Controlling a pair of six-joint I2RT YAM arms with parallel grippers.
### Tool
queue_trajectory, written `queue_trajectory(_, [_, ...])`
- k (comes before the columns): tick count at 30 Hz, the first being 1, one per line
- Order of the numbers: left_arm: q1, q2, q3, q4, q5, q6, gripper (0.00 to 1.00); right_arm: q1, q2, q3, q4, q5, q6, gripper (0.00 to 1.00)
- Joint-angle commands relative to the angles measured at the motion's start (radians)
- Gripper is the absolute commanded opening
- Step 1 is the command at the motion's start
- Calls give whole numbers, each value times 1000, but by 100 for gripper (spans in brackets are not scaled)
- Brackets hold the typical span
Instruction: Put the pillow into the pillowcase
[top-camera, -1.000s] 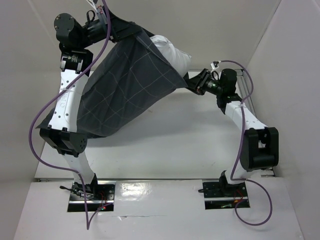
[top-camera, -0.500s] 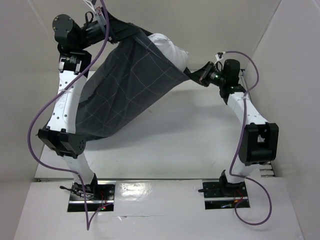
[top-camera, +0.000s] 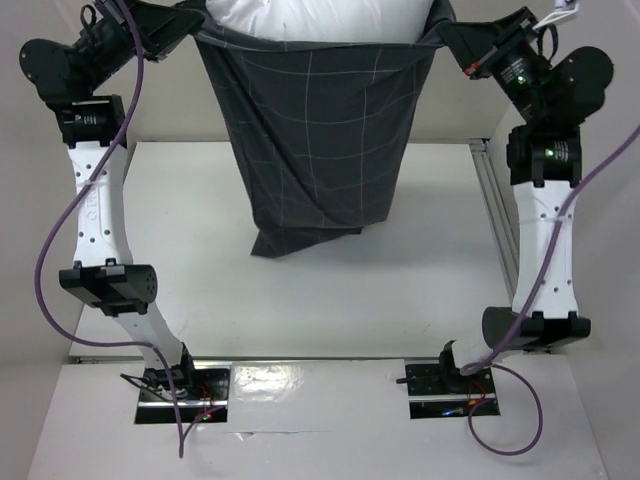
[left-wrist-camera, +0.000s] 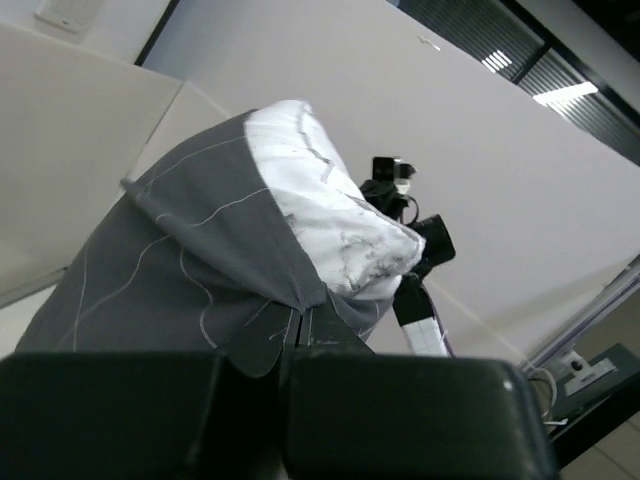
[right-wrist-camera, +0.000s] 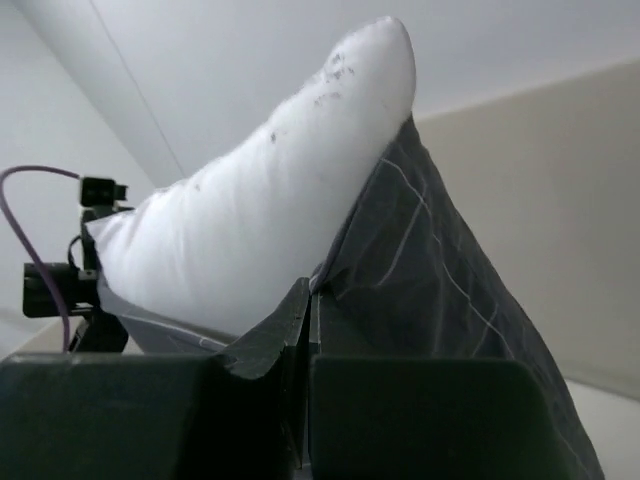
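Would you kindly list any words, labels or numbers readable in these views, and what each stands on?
No text can be read.
The pillowcase carries only a light grid, the pillow only dark specks.
A small white tag by the right arm is too small to read.

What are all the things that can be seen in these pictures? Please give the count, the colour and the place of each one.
pillow: one, white, its top bulging out of the open mouth of the pillowcase, high at the far side.
pillowcase: one, dark grey with a thin light grid, hanging between the two claws, its lower end down by the table.
table: one, white, under the hanging fabric.
cables: two, purple, one along each arm.
arms: two, white and black, raised at left and right.
left claw: one, black, shut on one upper corner of the pillowcase.
right claw: one, black, shut on the other upper corner.
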Motion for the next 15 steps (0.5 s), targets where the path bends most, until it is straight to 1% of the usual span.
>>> queue_trajectory(1, [25, -126, -58, 176, -129, -54, 0, -41, 75, 34, -85, 79, -48, 0])
queue_trajectory(2, [25, -126, -58, 162, -141, -54, 0, -60, 108, 176, -102, 47, -25, 0])
queue_trajectory(3, [25, -114, -46, 162, -141, -67, 0, -69, 132, 268, -114, 24, -14, 0])
queue_trajectory(4, [34, -102, -14, 188, -141, -121, 0, -69, 160, 360, -128, 45, -14, 0])
queue_trajectory(5, [43, -91, 1, 252, -141, -152, 0, -69, 160, 472, -116, 57, -14, 0])
queue_trajectory(6, [43, -91, 1, 276, -150, -175, 0, -69, 149, 473, -87, 71, -5, 0])
queue_trajectory(7, [43, -91, 1, 276, -150, -185, 0, -69, 101, 461, -23, 83, -5, 0])
queue_trajectory(8, [43, -109, -26, 276, -150, -159, 0, -69, 70, 344, 19, 83, 5, 0])
queue_trajectory(10, [43, -156, -121, 201, -138, -92, 0, -69, 27, 205, 74, 83, 6, 0])
queue_trajectory(11, [43, -175, -188, 201, -138, -91, 0, -69, 54, 189, 50, 83, 6, 0])
queue_trajectory(12, [43, -152, -174, 201, -138, -120, 0, -92, 97, 253, 13, 59, 18, 0])
queue_trajectory(13, [52, -116, -131, 239, -138, -216, 0, -118, 147, 348, -16, 31, 68, 0])
queue_trajectory(14, [61, -68, 23, 271, -138, -273, 0, -144, 219, 525, -16, 19, 88, 0])
queue_trajectory(15, [84, 49, 231, 303, -175, -386, 0, -156, 232, 584, -16, 46, 108, 0])
